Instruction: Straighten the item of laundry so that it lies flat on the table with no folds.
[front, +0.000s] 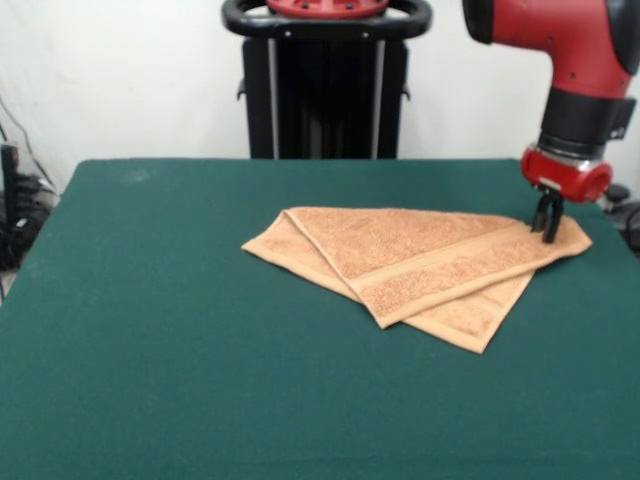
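The light orange-tan towel (420, 262) lies right of the middle of the dark green table (180, 340). It is folded over on itself diagonally, so an upper layer with a woven band covers a lower layer that sticks out at the left and at the near right. My gripper (547, 226) comes down from the red arm at the upper right. It stands on the towel's far right corner with its fingers close together, pinching the cloth. The corner still lies low on the table. No white loop tag shows.
The robot's black pedestal (325, 90) stands behind the table's far edge. Cables and dark gear (18, 215) lie off the table's left side. The towel's right corner is close to the table's right edge.
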